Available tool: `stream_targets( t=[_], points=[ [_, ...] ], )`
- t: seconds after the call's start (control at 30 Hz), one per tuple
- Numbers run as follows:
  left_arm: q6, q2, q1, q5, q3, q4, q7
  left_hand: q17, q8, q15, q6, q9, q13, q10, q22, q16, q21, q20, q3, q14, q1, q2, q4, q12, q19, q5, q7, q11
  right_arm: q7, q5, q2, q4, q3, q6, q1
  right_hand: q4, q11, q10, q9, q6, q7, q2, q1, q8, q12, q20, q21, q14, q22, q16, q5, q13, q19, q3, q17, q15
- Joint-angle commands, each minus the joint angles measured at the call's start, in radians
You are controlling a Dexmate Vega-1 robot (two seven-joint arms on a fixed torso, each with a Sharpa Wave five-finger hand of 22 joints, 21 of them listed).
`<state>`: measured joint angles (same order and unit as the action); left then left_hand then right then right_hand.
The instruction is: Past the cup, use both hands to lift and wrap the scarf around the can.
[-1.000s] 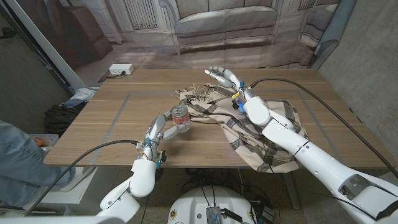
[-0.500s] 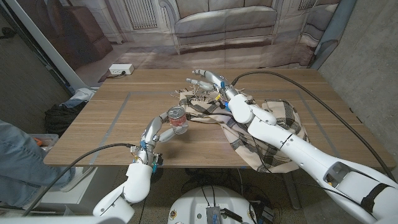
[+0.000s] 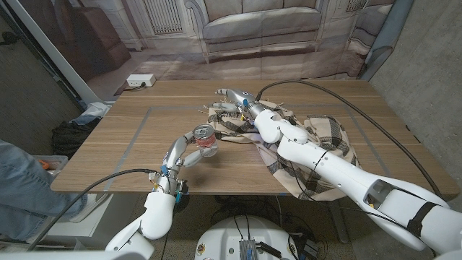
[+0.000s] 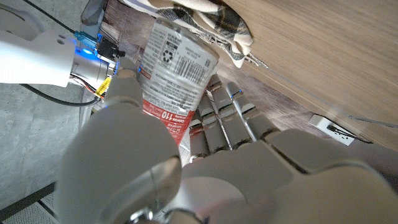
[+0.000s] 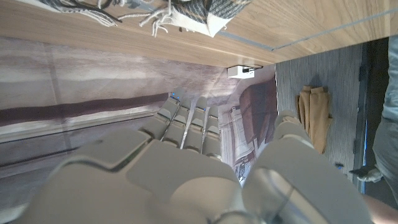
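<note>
A clear can with a red label (image 3: 205,139) is held upright above the table, left of its middle. My left hand (image 3: 183,152) grips it from the near side; in the left wrist view the thumb and fingers (image 4: 231,118) flank the can (image 4: 177,65). The plaid beige and dark scarf (image 3: 310,148) lies crumpled from just behind the can to the right side of the table and hangs over the near edge. My right hand (image 3: 237,98) hovers with fingers stretched out over the scarf's fringed far-left end (image 5: 163,12), holding nothing.
A grey taped rectangle (image 3: 137,137) marks the wooden table (image 3: 159,101). A person's leg (image 3: 22,189) shows at the left edge. On the floor lies a dark bag (image 3: 72,133), and on the table's far-left corner a white socket box (image 3: 141,81). A black cable (image 3: 339,101) arcs over the scarf.
My right hand has swung left and down, from the scarf's middle to its fringed end. The left hand keeps hold of the can, nearly still.
</note>
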<state>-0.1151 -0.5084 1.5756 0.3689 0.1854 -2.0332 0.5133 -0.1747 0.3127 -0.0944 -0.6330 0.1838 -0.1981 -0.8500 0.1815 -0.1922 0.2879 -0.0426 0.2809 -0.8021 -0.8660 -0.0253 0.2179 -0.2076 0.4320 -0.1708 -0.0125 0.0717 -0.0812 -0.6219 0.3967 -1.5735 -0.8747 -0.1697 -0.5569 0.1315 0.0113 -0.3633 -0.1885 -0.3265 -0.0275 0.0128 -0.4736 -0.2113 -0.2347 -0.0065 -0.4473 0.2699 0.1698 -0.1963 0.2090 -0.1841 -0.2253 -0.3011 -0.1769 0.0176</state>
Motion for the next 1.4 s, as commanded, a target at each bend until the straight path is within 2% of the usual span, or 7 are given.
stream_targets(
  t=[0.03,0.37,0.8,1.0,1.17,1.27,1.4],
  points=[
    [-0.005,0.012,0.009,0.014,-0.006,-0.005,-0.009,-0.002,-0.004,-0.088,-0.356,0.005,-0.003,-0.124,0.003,0.002,-0.006,-0.031,0.119,-0.01,-0.142,0.167,-0.11,0.002,-0.002,-0.005,-0.069,0.115,0.028,-0.144,-0.041,0.069,-0.086,-0.054,0.043,0.017,0.015,-0.006,-0.004,-0.004,-0.01,0.003,-0.027,0.0,-0.007,0.002,0.004,0.015,0.004,-0.005,0.0,-0.004,-0.013,-0.005,-0.002,0.005],
    [0.003,0.02,0.011,0.03,0.001,-0.01,-0.007,-0.002,-0.009,-0.087,-0.357,0.006,-0.004,-0.124,0.003,0.003,-0.009,-0.03,0.124,-0.009,-0.14,0.166,-0.112,0.004,-0.002,-0.005,-0.07,0.114,0.01,-0.249,-0.056,0.122,-0.12,-0.062,0.051,0.042,0.04,-0.016,-0.006,-0.006,-0.025,0.012,-0.091,0.0,-0.008,-0.001,0.014,0.031,0.005,-0.005,0.005,-0.005,-0.029,-0.02,-0.002,0.01],
    [0.014,0.026,0.02,0.042,0.008,-0.023,-0.002,-0.003,-0.013,-0.084,-0.36,0.006,-0.005,-0.126,0.003,0.002,-0.013,-0.029,0.13,-0.011,-0.138,0.164,-0.114,0.006,-0.003,-0.005,-0.069,0.115,0.043,-0.312,-0.084,0.207,-0.152,-0.054,0.063,0.045,0.063,-0.041,-0.008,-0.023,-0.041,0.03,-0.142,-0.004,-0.015,-0.006,0.021,0.066,0.006,-0.009,0.009,-0.006,-0.054,-0.026,-0.002,0.029],
    [0.013,0.026,0.019,0.039,0.01,-0.02,-0.004,-0.003,-0.015,-0.083,-0.36,0.007,-0.005,-0.128,0.003,0.003,-0.015,-0.026,0.133,-0.009,-0.137,0.165,-0.115,0.007,-0.005,-0.005,-0.067,0.115,0.074,-0.354,-0.106,0.243,-0.173,-0.074,0.074,0.029,0.055,-0.079,-0.01,-0.052,-0.042,0.037,-0.16,-0.01,-0.024,-0.051,0.001,0.13,0.011,-0.022,0.01,-0.006,-0.15,-0.027,-0.007,0.051],
    [0.012,0.024,0.017,0.039,0.012,-0.02,-0.005,-0.003,-0.018,-0.082,-0.359,0.007,-0.005,-0.128,0.004,0.003,-0.016,-0.024,0.135,-0.01,-0.135,0.164,-0.116,0.007,-0.005,-0.005,-0.067,0.116,0.076,-0.375,-0.118,0.271,-0.178,-0.08,0.077,0.026,0.063,-0.1,-0.011,-0.074,-0.05,0.037,-0.165,-0.016,-0.029,-0.058,-0.003,0.159,0.013,-0.028,0.011,-0.005,-0.175,-0.027,-0.009,0.062],
    [0.013,0.022,0.016,0.04,0.012,-0.02,-0.007,-0.003,-0.018,-0.084,-0.361,0.007,-0.005,-0.128,0.004,0.003,-0.017,-0.024,0.136,-0.01,-0.135,0.164,-0.116,0.007,-0.005,-0.004,-0.069,0.116,0.065,-0.386,-0.123,0.286,-0.18,-0.08,0.078,0.023,0.076,-0.131,-0.012,-0.098,-0.058,0.032,-0.177,-0.021,-0.037,-0.072,-0.01,0.202,0.015,-0.037,0.012,-0.005,-0.208,-0.031,-0.011,0.083],
    [0.011,0.021,0.012,0.036,0.012,-0.018,-0.008,-0.003,-0.019,-0.082,-0.362,0.007,-0.005,-0.128,0.004,0.003,-0.018,-0.021,0.138,-0.011,-0.134,0.163,-0.116,0.008,-0.007,-0.004,-0.07,0.116,0.057,-0.405,-0.131,0.303,-0.185,-0.086,0.081,0.026,0.114,-0.208,-0.013,-0.149,-0.086,0.016,-0.221,-0.032,-0.059,-0.097,-0.026,0.301,0.021,-0.06,0.013,-0.006,-0.27,-0.048,-0.016,0.118]
  ],
)
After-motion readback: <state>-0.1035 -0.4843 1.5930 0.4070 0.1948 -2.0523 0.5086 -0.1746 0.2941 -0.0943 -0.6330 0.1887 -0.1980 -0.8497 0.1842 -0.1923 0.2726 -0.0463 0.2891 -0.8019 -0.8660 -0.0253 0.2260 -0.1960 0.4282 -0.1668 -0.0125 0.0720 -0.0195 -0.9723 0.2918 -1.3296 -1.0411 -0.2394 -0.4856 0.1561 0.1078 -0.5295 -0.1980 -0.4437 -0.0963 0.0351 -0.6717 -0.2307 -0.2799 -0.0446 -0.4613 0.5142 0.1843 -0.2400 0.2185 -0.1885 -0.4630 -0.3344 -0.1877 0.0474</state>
